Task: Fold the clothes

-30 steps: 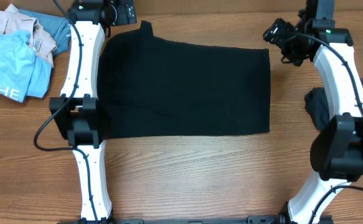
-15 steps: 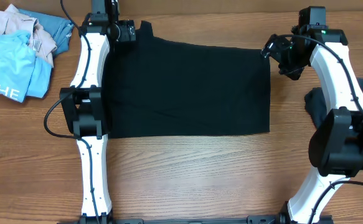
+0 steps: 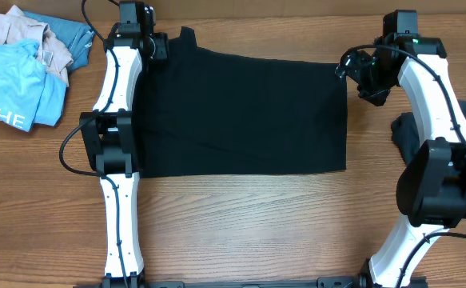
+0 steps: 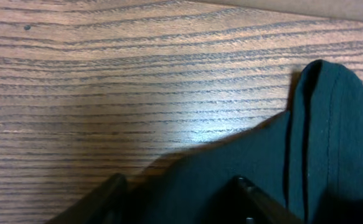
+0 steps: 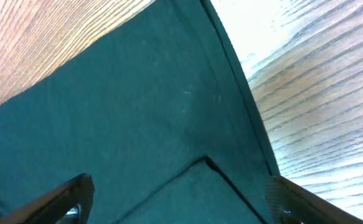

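Observation:
A black garment [image 3: 240, 112] lies spread flat across the middle of the table. My left gripper [image 3: 157, 46] is at its far left corner, open, with dark cloth [image 4: 256, 155] lying between the spread fingers [image 4: 178, 200]. My right gripper [image 3: 348, 67] is above the far right corner, open. In the right wrist view its fingers [image 5: 178, 202] straddle the cloth's corner and hem [image 5: 137, 106]. Neither gripper has closed on the cloth.
A pile of light blue, beige and denim clothes [image 3: 21, 64] lies at the far left. Another dark garment [image 3: 412, 136] is bunched at the right edge, beside the right arm. Bare wood table [image 3: 248, 224] runs along the front.
Both grippers have come down, the left onto the garment's far left corner, the right still above the far right one. The left moved from beyond the cloth to its left corner, the right down towards its right corner.

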Motion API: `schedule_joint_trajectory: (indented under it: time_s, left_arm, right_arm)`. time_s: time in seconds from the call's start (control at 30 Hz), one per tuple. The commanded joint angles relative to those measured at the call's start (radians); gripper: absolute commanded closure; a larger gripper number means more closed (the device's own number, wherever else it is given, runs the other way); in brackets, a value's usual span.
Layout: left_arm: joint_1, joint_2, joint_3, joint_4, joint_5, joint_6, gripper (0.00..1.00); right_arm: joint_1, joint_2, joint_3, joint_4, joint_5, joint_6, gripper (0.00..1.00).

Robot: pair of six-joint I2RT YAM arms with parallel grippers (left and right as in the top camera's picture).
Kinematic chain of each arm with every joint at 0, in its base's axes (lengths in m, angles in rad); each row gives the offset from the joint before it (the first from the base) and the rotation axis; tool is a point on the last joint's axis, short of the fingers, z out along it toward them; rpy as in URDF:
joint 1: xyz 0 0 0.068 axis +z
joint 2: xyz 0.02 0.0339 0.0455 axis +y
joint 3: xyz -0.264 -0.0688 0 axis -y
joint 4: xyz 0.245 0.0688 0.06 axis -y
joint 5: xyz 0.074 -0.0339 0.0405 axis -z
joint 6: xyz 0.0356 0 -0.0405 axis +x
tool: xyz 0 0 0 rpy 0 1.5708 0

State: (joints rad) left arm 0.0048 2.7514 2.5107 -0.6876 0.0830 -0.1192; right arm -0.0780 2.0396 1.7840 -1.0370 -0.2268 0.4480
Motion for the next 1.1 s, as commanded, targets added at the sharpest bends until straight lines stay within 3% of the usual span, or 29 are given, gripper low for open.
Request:
schedule_joint_trajectory:
  time_s: [0.0, 0.03, 0.23, 0.43, 0.67, 1.07]
  left_arm:
    - [0.003, 0.022, 0.024, 0.002, 0.003, -0.014, 0.64]
    - [0.003, 0.018, 0.024, 0.001, -0.006, -0.015, 0.72]
    - [0.003, -0.039, 0.026, -0.059, -0.005, -0.015, 0.94]
    - [0.002, -0.082, 0.026, -0.099, -0.005, -0.015, 0.9]
    - [0.002, -0.082, 0.025, -0.096, -0.005, -0.016, 0.93]
    - [0.002, -0.082, 0.025, -0.093, -0.005, -0.016, 0.91]
  right_arm:
    - [0.001, 0.0, 0.015, 0.072, 0.008, -0.007, 0.29]
    - [0.001, 0.002, 0.015, 0.114, 0.008, -0.007, 0.33]
    - [0.001, 0.078, 0.015, 0.235, 0.025, -0.004, 0.34]
    - [-0.001, 0.133, 0.015, 0.395, 0.077, 0.0, 0.33]
    - [-0.032, 0.26, 0.015, 0.564, 0.076, -0.004, 0.34]
    - [-0.032, 0.341, 0.015, 0.628, -0.003, 0.005, 0.41]
